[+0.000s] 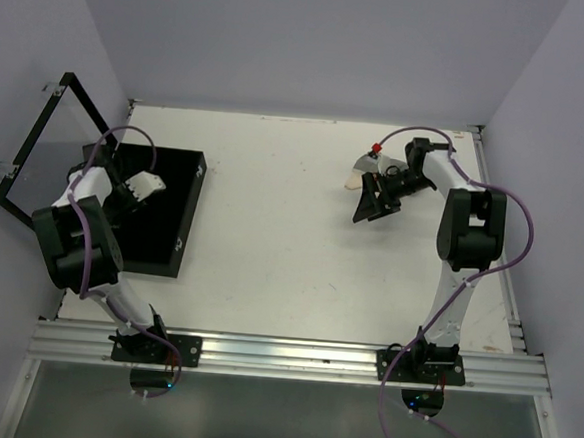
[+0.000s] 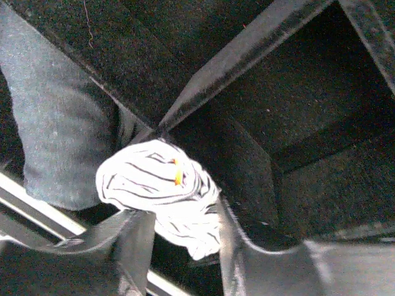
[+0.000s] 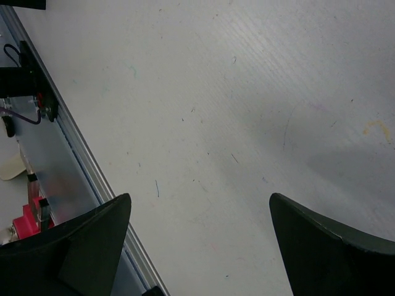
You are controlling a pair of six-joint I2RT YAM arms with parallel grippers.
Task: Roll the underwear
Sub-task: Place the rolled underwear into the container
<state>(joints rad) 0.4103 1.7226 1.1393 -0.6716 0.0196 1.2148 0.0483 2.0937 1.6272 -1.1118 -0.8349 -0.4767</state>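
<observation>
A white rolled underwear with thin dark stripes sits between my left gripper's fingers, over the dividers of the black box. Both fingers touch the roll; whether they still pinch it I cannot tell. From above, the left gripper shows over the box. A grey underwear lies in the compartment to the left. A small grey and cream camera mount sits on my right gripper. In the right wrist view that gripper stands open over bare table.
The box's hinged lid stands open at the far left, against the wall. Black dividers split the box into compartments. A metal rail with a red part runs along the table's front edge.
</observation>
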